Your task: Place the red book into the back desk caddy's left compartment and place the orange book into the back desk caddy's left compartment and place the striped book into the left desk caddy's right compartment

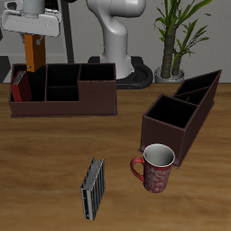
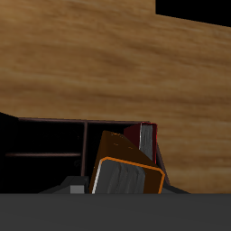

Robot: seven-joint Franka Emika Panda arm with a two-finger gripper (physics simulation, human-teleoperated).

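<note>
My gripper (image 1: pixel 34 32) is shut on the orange book (image 1: pixel 32 54) and holds it upright just above the back desk caddy (image 1: pixel 63 106). The book hangs over the end compartment where the red book (image 1: pixel 18 87) stands upright. In the wrist view the orange book (image 2: pixel 126 171) is close up, with the red book (image 2: pixel 152 137) and a caddy wall (image 2: pixel 54 120) behind it. The striped book (image 1: pixel 93 189) stands upright on the table near the front edge. The left desk caddy (image 1: pixel 180 115) stands at an angle beside a mug, its compartments empty.
A red patterned mug (image 1: pixel 155 168) stands between the striped book and the left desk caddy. A potted plant (image 1: pixel 176 41) and the robot's base (image 1: pixel 117 41) are behind the caddies at the table's back.
</note>
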